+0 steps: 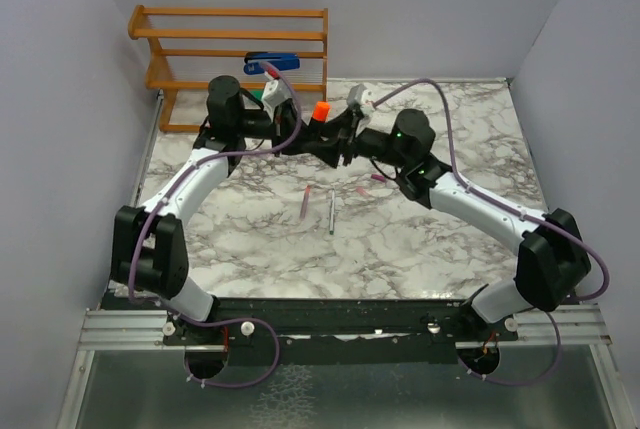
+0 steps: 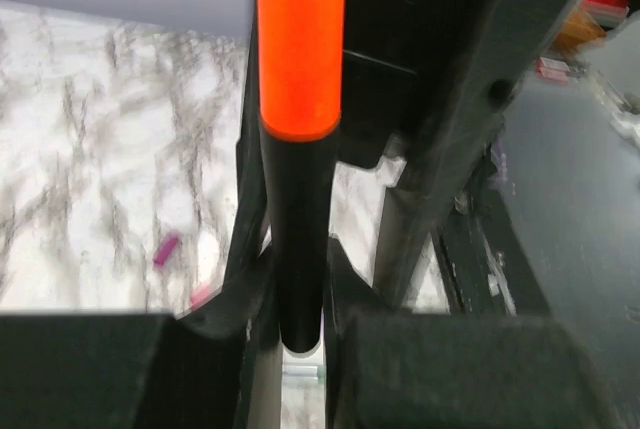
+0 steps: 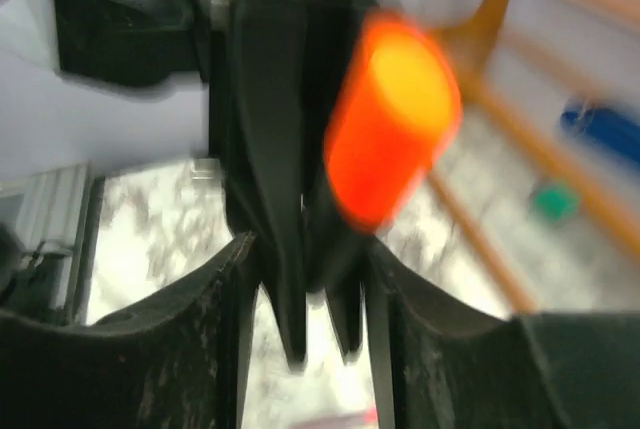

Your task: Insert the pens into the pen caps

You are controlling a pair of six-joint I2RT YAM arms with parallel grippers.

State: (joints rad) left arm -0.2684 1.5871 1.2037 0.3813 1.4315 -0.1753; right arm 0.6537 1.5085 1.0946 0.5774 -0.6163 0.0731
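1. Your left gripper (image 2: 300, 349) is clamped narrow on the black marker (image 2: 298, 239); in the left wrist view the marker stands upright between the fingers, w/ the orange cap (image 2: 300, 44) seated on its top end.
2. Your right gripper (image 1: 335, 139) meets the left one mid-air over the far half of the table. In the right wrist view its fingers (image 3: 255, 279) stand part open on either side of the left gripper's tips and the marker; the view is blurred, so you can't tell whether they touch the cap or the marker.
3. In the top view the orange cap shows just above the point where the two grippers meet, nearer the left arm's side.
4. Pink pen (image 1: 304, 201) and grey pen (image 1: 332, 214) lie side by side on the table, near its centre, well below both grippers, untouched.
5. Pink cap (image 1: 359, 191) and purple cap (image 1: 377, 178) lie on the table just right of those pens, under the right arm; both empty.
6. Surface: white marble-pattern table (image 1: 400, 249) w/ grey veins.
7. Room: plain pale walls on three sides; wooden rack (image 1: 235, 49) at far left corner, w/ a blue object (image 1: 272, 62) on it; small green object (image 1: 256, 95) just beside the left arm's wrist.
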